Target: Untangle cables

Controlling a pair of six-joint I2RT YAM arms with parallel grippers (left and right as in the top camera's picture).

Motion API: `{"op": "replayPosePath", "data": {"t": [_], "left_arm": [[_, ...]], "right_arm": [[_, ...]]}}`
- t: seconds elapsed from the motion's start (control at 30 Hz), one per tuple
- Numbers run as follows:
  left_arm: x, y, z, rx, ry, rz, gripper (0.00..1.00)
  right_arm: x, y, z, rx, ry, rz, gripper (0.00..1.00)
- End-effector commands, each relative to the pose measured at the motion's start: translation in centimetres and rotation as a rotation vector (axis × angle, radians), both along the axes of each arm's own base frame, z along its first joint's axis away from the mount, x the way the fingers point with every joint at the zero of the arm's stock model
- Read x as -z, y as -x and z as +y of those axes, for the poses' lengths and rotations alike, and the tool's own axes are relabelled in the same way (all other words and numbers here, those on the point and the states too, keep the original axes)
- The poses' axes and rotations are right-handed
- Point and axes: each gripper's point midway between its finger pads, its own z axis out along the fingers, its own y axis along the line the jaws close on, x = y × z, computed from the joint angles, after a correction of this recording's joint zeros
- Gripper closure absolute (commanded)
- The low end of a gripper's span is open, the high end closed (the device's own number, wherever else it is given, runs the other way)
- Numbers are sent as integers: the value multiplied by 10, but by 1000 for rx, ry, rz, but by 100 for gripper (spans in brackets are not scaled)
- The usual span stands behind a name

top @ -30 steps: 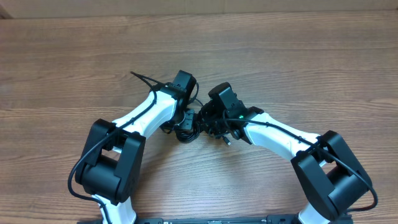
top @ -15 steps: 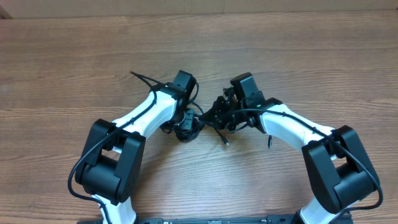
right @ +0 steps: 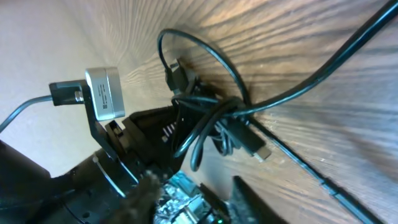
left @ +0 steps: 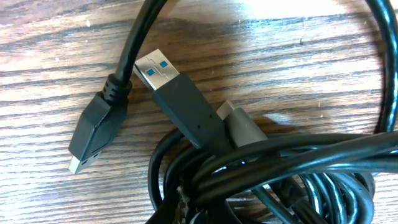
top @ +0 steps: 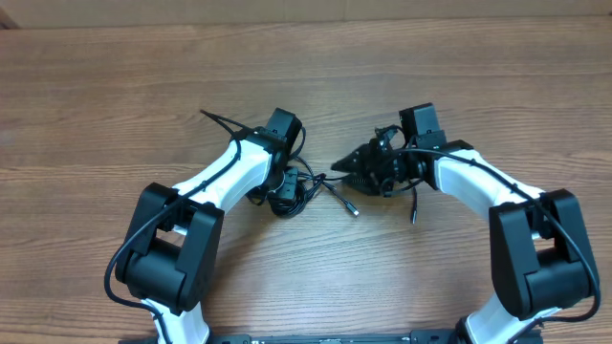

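The cables (top: 304, 188) form a black knotted bundle on the wooden table, under my left gripper (top: 285, 196). One loose strand runs right to a silver-tipped plug (top: 354, 212). Another thin cable end (top: 413, 220) lies below my right arm. In the left wrist view, two USB plugs (left: 158, 65) (left: 93, 134) stick out of the coils (left: 280, 162), and my left gripper (left: 205, 211) is shut on the bundle at the bottom edge. My right gripper (top: 340, 166) is to the right of the bundle, apart from it. In the right wrist view it (right: 196, 199) looks open and empty, facing the knot (right: 208, 118).
The wooden table (top: 115, 86) extends all round. The left arm's own thick wire (top: 225, 122) sticks out at its far side. In the right wrist view, the left arm's silver camera box (right: 104, 93) stands to the left of the knot.
My right gripper has drawn back to the right, away from the bundle. A loose strand and plug now show between the grippers. The left arm has not moved.
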Motion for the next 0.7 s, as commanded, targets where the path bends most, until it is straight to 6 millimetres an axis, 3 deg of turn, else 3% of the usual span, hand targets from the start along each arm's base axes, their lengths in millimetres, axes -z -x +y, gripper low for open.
{"op": "replayPosePath", "data": {"t": [0.0, 0.17, 0.3, 0.47, 0.67], "left_arm": [[10, 4, 19, -28, -70, 8, 96], [10, 4, 19, -28, -70, 8, 96], [10, 4, 19, -28, -70, 8, 96], [10, 4, 19, -28, -69, 7, 96], [10, 4, 19, -28, -68, 6, 95]], "right_arm": [[-3, 17, 24, -61, -15, 22, 30], [20, 22, 35, 44, 150, 102, 30], [33, 14, 28, 139, 249, 110, 39], [29, -1, 29, 181, 242, 57, 43], [30, 1, 40, 198, 263, 41, 43]]}}
